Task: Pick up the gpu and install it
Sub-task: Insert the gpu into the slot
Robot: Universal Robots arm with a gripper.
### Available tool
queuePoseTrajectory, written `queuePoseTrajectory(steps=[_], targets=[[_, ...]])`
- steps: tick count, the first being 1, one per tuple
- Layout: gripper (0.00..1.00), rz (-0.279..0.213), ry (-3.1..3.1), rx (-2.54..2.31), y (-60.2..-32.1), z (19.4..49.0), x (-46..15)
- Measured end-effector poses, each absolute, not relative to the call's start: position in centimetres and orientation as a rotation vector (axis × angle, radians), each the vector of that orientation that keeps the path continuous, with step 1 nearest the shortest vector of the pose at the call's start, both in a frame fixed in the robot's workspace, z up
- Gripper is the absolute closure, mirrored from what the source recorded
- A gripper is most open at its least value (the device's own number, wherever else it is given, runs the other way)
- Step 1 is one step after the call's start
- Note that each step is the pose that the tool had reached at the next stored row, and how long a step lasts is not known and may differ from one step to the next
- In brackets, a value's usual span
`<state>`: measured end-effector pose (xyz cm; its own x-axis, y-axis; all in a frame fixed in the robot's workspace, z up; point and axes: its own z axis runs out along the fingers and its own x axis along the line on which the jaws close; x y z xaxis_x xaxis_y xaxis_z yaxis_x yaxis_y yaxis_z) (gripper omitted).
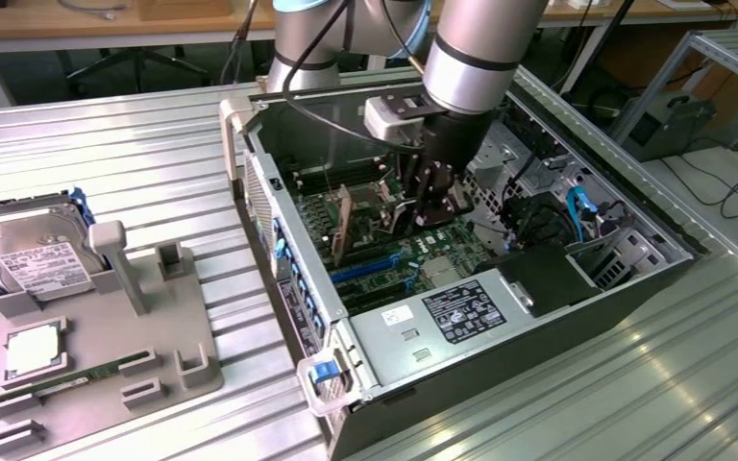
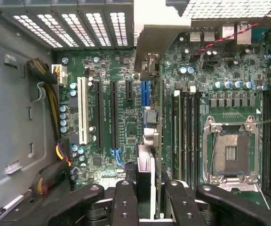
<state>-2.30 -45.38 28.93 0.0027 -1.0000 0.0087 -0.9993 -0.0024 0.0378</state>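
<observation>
Even overhead light washed the scene; glare streaked the ribbed metal bench (image 1: 575, 403) at its near corner. The computer case (image 1: 295, 288) interior sat dimmer. The drive cage (image 2: 220, 7) looked fairly dark, not overexposed.

The robot arm (image 1: 479, 43) comes down from the top of the exterior view. Its thick silver and grey part points almost straight down. A small pale grey box (image 1: 395, 117) sits on the side of the wrist, and a black cable loops beside it. Below the wrist hangs the black end effector (image 1: 423, 206), reaching low. In the wrist view, its two dark fingers (image 2: 126, 202) stand side by side, pulled in close. A thin card, seen edge on, sits pinched between them.
</observation>
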Motion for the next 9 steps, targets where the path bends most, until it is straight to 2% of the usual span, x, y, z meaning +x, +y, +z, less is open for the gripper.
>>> queuePoseTrajectory(steps=[9], targets=[[0.73,-0.025,-2.152,2.249,-45.1,27.5,-3.4]])
